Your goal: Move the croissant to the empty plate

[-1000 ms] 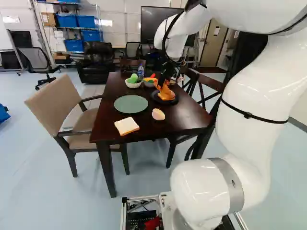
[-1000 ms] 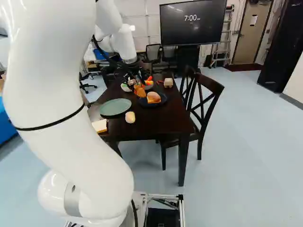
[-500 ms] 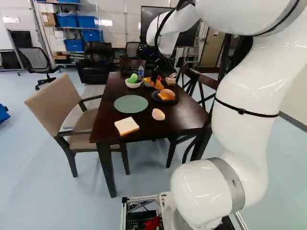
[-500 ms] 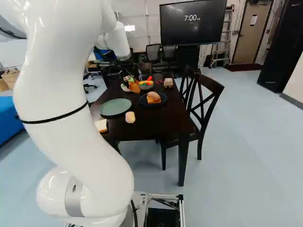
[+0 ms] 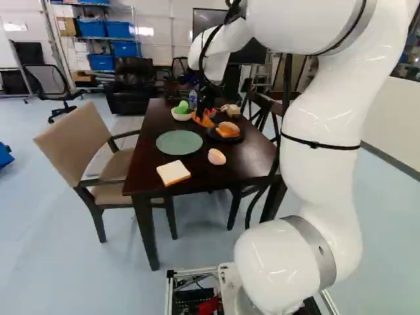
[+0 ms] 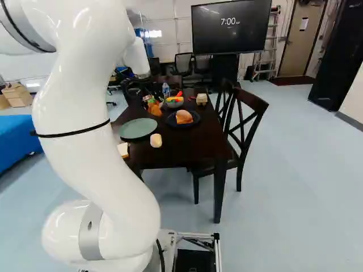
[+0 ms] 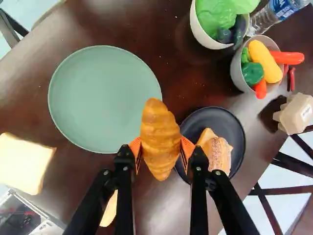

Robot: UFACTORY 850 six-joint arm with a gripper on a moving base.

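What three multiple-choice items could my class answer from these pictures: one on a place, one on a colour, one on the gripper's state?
1. Where is the filled roll?
A) In a bowl
B) On the dark plate
C) On the floor

2. What colour is the empty plate?
A) Green
B) Red
C) Yellow

3. How is the gripper?
A) Open, touching nothing
B) Shut on the bread slice
C) Shut on the croissant

Key:
1: B, the wrist view shows the roll inside that plate's rim.
2: A, its bare surface looks green in the wrist view.
3: C, the orange pads press the croissant from two sides.
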